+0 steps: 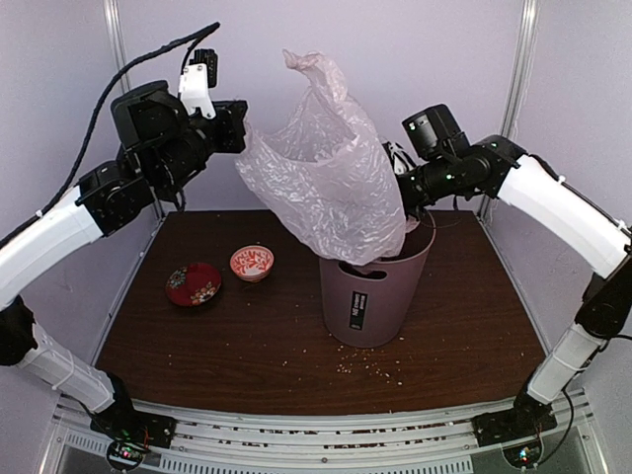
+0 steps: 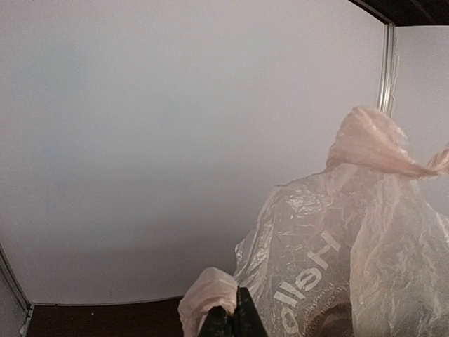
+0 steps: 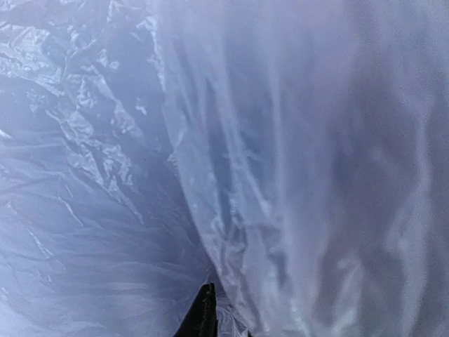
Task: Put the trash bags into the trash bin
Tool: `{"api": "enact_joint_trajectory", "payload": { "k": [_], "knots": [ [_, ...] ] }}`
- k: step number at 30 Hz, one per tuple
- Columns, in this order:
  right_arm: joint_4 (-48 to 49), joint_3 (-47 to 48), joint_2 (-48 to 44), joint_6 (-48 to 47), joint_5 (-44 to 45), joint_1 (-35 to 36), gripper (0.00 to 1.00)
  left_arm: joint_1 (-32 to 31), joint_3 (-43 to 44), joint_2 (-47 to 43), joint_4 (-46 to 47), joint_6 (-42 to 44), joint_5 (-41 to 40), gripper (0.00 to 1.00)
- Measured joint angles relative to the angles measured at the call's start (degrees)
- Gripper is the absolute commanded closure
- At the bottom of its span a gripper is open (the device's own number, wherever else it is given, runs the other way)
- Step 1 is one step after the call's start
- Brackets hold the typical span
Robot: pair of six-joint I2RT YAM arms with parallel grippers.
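Trash bag [image 1: 326, 168] hanging billowed above trash bin [image 1: 370, 296], lower end dipping inside bin's rim, left gripper [image 2: 233, 321] up and left of bin, jaws pinched on a bag fold, right gripper [image 3: 205, 316] just above bin's rim, buried in plastic, jaw state impossible to tell

Table [image 1: 474, 336]: trash bin [image 1: 375, 296] stood right of centre. Near bowl [image 1: 194, 284] lay to its left; far bowl [image 1: 252, 263] sat between them, further back. Trash bag [image 1: 326, 168] hung above the bin, lower end inside it, between left gripper [image 2: 231, 319] and right gripper [image 3: 205, 312].

Overhead overview; wrist close-ups on bag [image 1: 326, 168]
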Motion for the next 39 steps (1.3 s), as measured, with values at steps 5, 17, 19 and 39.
{"api": "enact_joint_trajectory", "payload": {
  "k": [5, 17, 19, 39],
  "knots": [
    [3.69, -4.11, 0.72, 0.48, -1.68, 0.02, 0.85, 0.0, 1.11, 2.08, 1.33, 0.0, 0.59, 1.0],
    [4.5, -9.81, -0.76, 2.38, -1.66, -0.83, 0.72, 0.0, -1.16, 4.46, 4.22, -1.33, 5.33, 1.0],
    [3.45, -8.85, -2.1, 2.67, -1.14, -1.07, 0.69, 0.0, -1.73, 4.68, 4.52, -1.53, 5.84, 1.0],
    [-4.63, 0.0, -10.27, 1.4, 1.86, -7.04, 0.65, 2.8, -0.83, 6.1, 4.83, 2.64, 5.97, 1.0]
  ]
}}
